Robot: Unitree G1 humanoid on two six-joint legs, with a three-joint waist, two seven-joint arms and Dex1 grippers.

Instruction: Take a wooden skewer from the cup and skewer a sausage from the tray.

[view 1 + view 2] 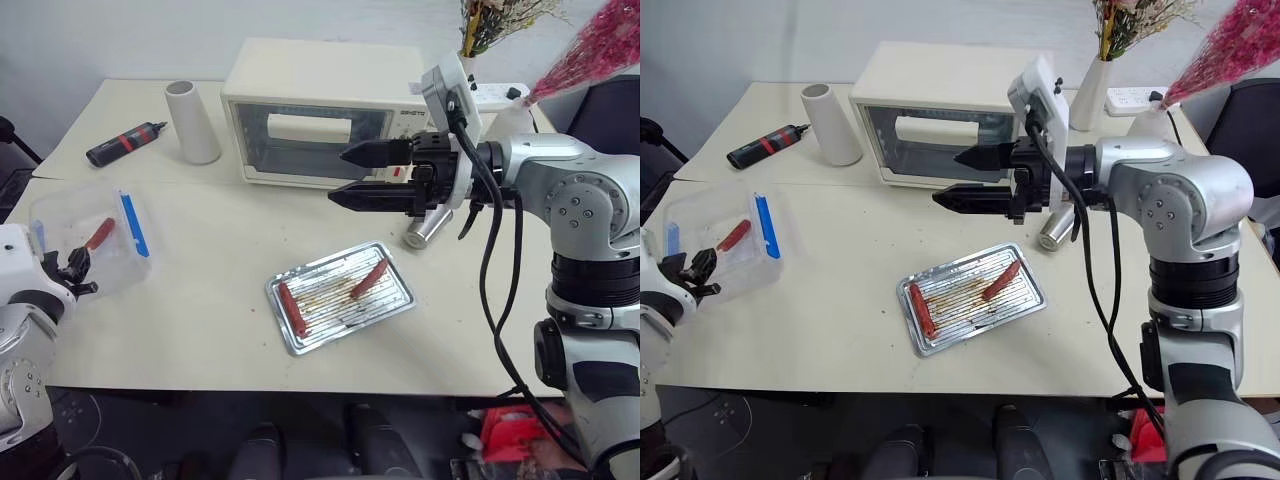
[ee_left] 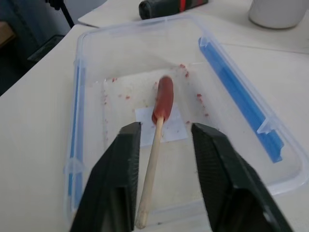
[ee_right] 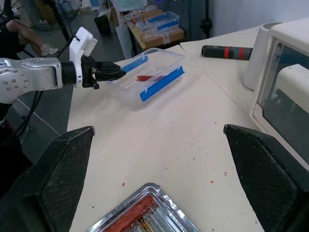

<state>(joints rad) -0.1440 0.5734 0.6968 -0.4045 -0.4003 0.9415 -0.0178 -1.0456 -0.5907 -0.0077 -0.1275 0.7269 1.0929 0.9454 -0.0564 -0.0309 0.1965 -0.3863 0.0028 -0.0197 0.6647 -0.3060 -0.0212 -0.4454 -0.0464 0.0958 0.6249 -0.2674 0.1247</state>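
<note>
The skewered sausage point(image 2: 163, 99) is lying in the clear plastic box point(image 2: 96, 43) near the worktop's left edge, its wooden skewer point(image 2: 150, 174) running back toward the box's near wall; the stick is lying between the left gripper point(image 2: 161, 140)'s two black fingers point(image 2: 119, 164), which are standing apart on either side of it without pinching it, so by my reading the piece is being set down and let go. To do this well, the left gripper should be backing straight along the stick's line, fingers kept spread, so neither pad is dragging the skewer or tipping the sausage out over the box's wall; lifting before clearing the blue clip point(image 2: 241, 92) would be safer.

Further out, the tray point(image 1: 285, 340) is sitting near the middle of the worktop, toward its front edge, with two sausages lying on its ribbed bottom, one by its left end point(image 1: 292, 308) and one toward its right point(image 1: 370, 278); the cup point(image 1: 428, 228) appears to be lying tipped just beyond the tray's right corner. The right gripper point(image 1: 340, 175) is hovering above the worktop in front of the toaster oven point(image 1: 320, 85), jaws spread wide and holding nothing.
</note>
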